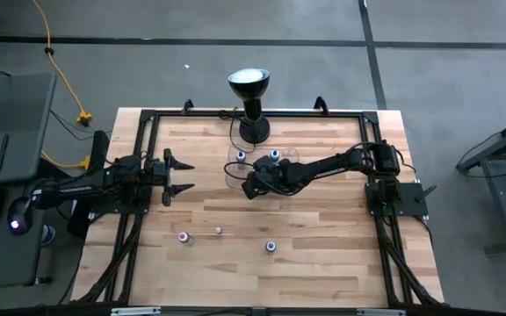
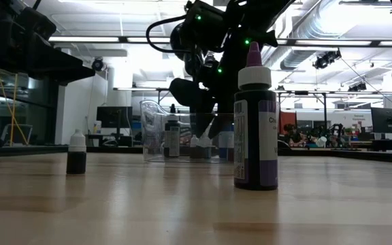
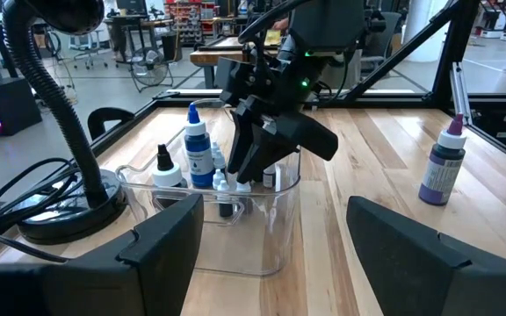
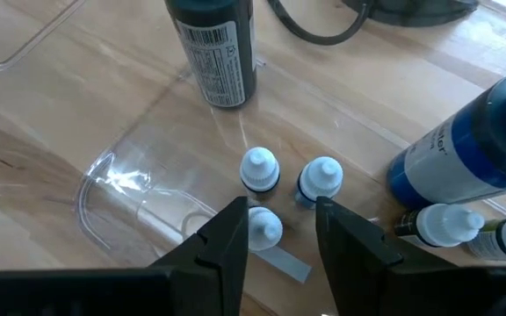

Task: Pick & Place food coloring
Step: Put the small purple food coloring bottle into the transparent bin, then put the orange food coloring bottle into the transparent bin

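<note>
My right gripper (image 4: 281, 230) is open and points slantwise down into the clear tray (image 1: 232, 173). A tiny white-capped food coloring bottle (image 4: 264, 226) stands upright on the tray floor between its fingers, close to one and apart from the other. Two more small bottles (image 4: 260, 168) (image 4: 321, 180) stand just beyond it. Loose food coloring bottles stand on the table nearer the front (image 1: 184, 237) (image 1: 219, 231) (image 1: 271, 247). My left gripper (image 1: 181, 175) waits open and level at the table's left. My right gripper: the small bottle's cap (image 4: 255, 225) lies right beside one finger (image 4: 232, 239), but I cannot tell whether they touch. A gap shows between the cap and the other finger.
Inside the tray also stand a large blue bottle (image 4: 464, 158) and a dark labelled bottle (image 4: 213, 53), and small bottles stand beside the blue one (image 4: 446, 224). A black lamp (image 1: 249, 88) stands behind the tray. A purple bottle (image 2: 256, 129) stands near the front.
</note>
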You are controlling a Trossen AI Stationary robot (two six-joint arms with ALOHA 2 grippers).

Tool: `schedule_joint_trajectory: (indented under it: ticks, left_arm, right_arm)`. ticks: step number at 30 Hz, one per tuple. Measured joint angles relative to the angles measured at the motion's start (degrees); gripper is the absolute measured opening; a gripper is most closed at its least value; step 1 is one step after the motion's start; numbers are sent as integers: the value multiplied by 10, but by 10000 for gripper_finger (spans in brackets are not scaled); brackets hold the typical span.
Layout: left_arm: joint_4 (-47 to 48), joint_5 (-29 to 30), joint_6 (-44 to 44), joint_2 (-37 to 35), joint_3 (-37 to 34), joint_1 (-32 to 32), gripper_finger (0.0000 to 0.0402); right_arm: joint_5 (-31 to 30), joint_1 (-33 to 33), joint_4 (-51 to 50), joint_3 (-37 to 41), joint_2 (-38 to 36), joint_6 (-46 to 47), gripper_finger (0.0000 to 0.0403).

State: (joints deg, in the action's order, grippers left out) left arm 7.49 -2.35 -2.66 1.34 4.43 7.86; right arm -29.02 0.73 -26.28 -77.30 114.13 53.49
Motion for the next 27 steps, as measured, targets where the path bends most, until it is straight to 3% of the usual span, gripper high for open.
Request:
schedule_joint_trajectory:
  ticks: [27]
  left_arm:
    - [0,0,0,0,0,0,278]
  right_arm:
    - [-7,0,-23,-32,-1,-31,124]
